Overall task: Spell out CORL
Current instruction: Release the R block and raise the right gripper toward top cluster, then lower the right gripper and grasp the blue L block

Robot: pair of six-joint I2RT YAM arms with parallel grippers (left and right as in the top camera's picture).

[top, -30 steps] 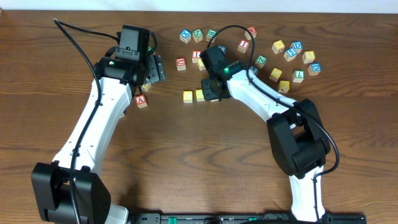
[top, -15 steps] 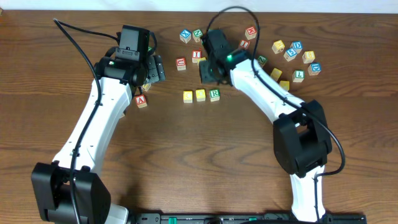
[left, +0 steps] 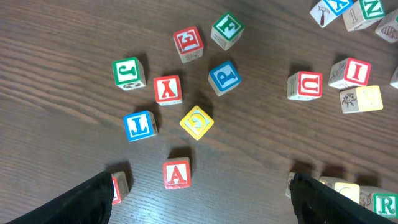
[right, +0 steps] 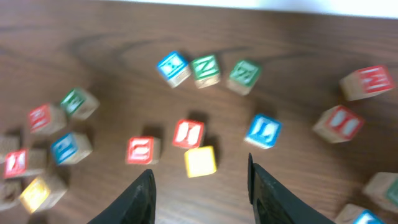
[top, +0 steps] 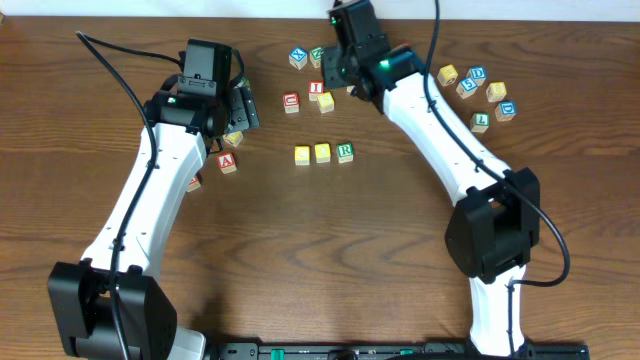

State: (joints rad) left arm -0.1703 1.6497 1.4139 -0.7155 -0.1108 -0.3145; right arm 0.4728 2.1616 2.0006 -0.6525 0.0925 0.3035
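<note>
Three blocks stand in a row mid-table: a yellow block (top: 302, 154), a second yellow block (top: 322, 152) and a green R block (top: 345, 152). The R block also shows at the left wrist view's corner (left: 384, 203). My right gripper (top: 335, 66) is open and empty, held above the far block cluster, over a plain yellow block (right: 200, 161); its jaws (right: 202, 196) hold nothing. My left gripper (top: 243, 108) is open and empty (left: 202, 205) above a red A block (left: 176, 173). A blue L block (left: 138, 124) lies near it.
Loose blocks lie under the left arm: J (left: 129, 73), Y (left: 168, 89), yellow G (left: 196, 122), P (left: 224, 77). Several more lie at the far right, among them a green L block (top: 480, 120). A red I block (top: 316, 90) sits behind the row.
My right gripper let go of the green R block at the right end of the row, then rose and moved toward the far edge. The left arm barely moved.
</note>
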